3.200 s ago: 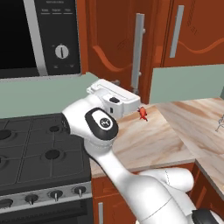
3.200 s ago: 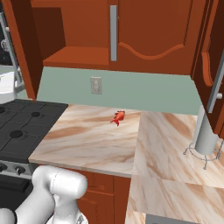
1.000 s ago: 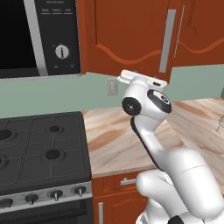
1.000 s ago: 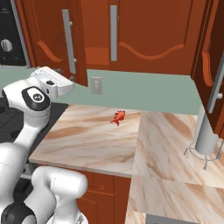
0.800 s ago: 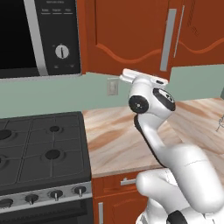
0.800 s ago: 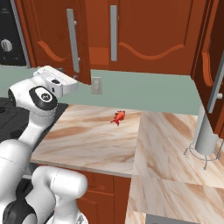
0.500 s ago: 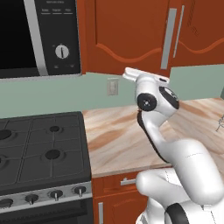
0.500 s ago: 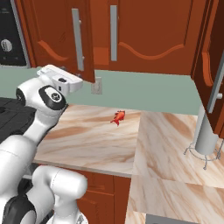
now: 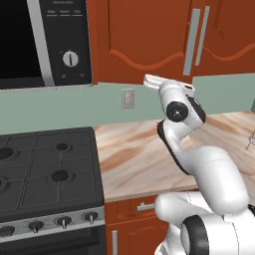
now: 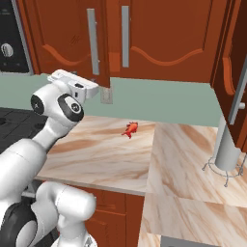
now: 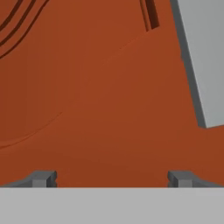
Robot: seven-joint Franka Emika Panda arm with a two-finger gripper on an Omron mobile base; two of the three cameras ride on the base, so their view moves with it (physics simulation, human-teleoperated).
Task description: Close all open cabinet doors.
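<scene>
The left door (image 10: 72, 41) of the wall cabinet above the counter (image 10: 101, 154) has swung most of the way in. A second ago it stood well out from the cabinet face, and in the right base view its free edge now sits only a little proud of the neighbouring door (image 10: 164, 36), with a thin gap left below the bar handle (image 10: 92, 41). In the left base view the same door (image 9: 144, 40) looks almost flush, its handle just beside the next one. The arm has followed the swing across from the stove (image 9: 45, 169) side, and the gripper (image 10: 89, 88) is now up under the door's bottom edge near its free corner. In the hand view the door's wood (image 11: 96, 109) is right in front of the camera, and the two fingertips (image 11: 43, 178) are spread wide with nothing between them. Contact itself is hard to confirm, but the gripper seems to be pressing on the panel.

This door probably needs only a last short push. At the right end of the counter, another door (image 10: 236, 72) belongs to the cabinet on the side wall and is shut. A small red thing (image 10: 130, 129) lies mid-counter, well clear of the arm.
</scene>
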